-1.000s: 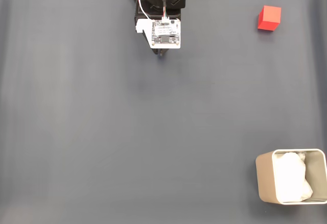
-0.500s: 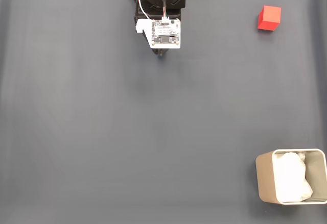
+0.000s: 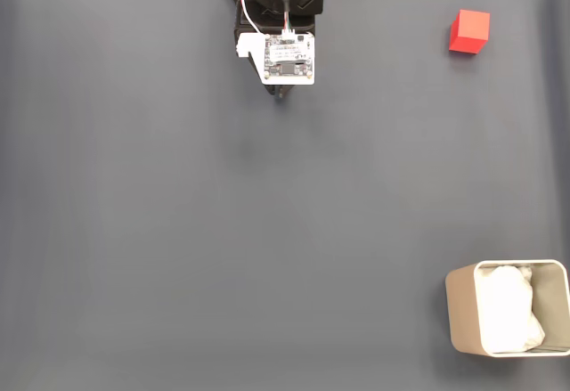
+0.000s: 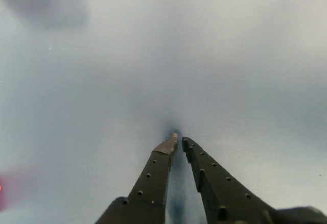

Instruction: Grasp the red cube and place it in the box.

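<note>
Closed, empty black two-finger hand (image 4: 178,141) parked at the grey surface's (image 3: 178,231) top edge, small matte red cube (image 3: 469,31) near its top-right corner and beige square box (image 3: 461,311) at the bottom-right corner lying well apart, presumably awaiting the reach.

Red cube (image 3: 469,32) sits flat way up in the top right of the fixed view, matte bright red, nothing touching it. The box (image 3: 461,318) is straight below it in that view, well apart, down at the bottom right corner: beige, square-ish with rounded corners, thin walls, open top, crumpled white lining inside.
</note>
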You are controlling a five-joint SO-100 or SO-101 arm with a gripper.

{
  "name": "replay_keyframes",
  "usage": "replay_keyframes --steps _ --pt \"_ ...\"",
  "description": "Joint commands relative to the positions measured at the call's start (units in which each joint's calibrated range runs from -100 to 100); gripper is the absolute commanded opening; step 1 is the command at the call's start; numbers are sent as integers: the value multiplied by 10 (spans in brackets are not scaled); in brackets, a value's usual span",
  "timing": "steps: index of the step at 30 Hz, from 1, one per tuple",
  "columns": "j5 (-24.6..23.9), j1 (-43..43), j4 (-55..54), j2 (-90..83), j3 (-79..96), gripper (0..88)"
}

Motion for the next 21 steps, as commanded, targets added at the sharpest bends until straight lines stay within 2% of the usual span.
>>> replay_keyframes --steps 1,21 --pt "3 2 11 1 5 5" --pt "19 -4 14 1 5 0"
